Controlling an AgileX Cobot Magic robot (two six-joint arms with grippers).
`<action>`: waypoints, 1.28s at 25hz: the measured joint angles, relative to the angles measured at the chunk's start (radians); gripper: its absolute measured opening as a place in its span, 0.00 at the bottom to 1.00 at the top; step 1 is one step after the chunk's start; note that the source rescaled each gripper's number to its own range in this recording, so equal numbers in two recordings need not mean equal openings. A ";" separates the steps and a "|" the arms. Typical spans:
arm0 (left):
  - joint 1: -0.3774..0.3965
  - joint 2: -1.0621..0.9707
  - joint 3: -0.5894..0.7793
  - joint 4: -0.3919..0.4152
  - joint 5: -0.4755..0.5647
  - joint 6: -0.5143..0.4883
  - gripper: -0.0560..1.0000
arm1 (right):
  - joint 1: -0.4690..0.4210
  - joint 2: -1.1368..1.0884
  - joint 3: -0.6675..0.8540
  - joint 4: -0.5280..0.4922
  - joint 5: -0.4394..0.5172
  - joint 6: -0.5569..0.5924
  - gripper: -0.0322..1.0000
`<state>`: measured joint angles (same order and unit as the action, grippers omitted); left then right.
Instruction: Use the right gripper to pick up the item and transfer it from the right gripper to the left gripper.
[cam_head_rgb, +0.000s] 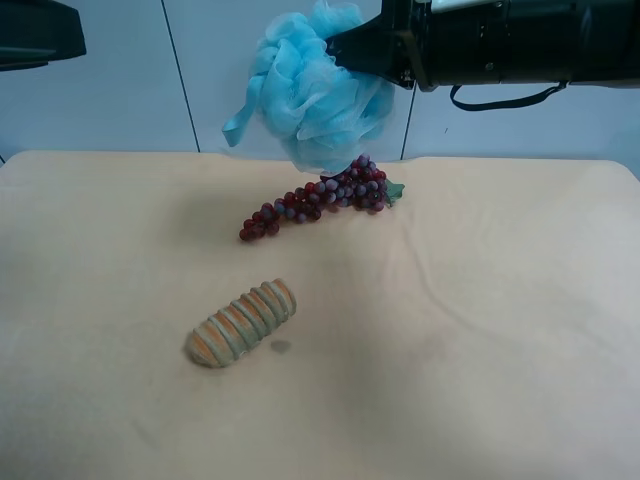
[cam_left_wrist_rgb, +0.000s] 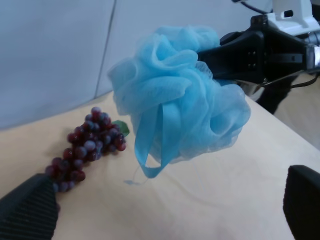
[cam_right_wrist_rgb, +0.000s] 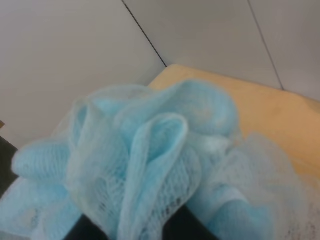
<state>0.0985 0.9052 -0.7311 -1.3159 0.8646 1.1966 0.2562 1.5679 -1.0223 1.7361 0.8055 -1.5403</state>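
Blue pouf (cam_head_rgb: 312, 100) aloft, right gripper (cam_head_rgb: 342, 50) jaws clamping it.

A wall (cam_head_rgb: 120, 80) of pale grey-blue panels fills the upper part of the exterior high frame, split by thin dark vertical seams (cam_head_rgb: 182, 75). Below it, a table (cam_head_rgb: 500, 350) draped in a tan cloth takes up the rest of the frame. The cloth is lightly creased right of centre and has a small grey spot (cam_head_rgb: 281, 347) left of centre. The light is soft and even, with only faint shadows.
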 joint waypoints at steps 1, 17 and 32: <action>0.000 0.015 0.000 -0.012 0.001 0.015 0.96 | 0.000 0.000 0.000 0.000 0.000 0.000 0.04; -0.377 0.235 -0.001 -0.091 -0.304 0.137 0.96 | 0.000 0.000 0.000 0.000 0.000 0.005 0.04; -0.612 0.346 -0.098 -0.290 -0.516 0.418 0.96 | 0.000 0.000 0.000 0.000 0.028 0.014 0.04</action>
<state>-0.5133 1.2510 -0.8295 -1.6057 0.3488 1.6149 0.2562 1.5679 -1.0223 1.7361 0.8335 -1.5266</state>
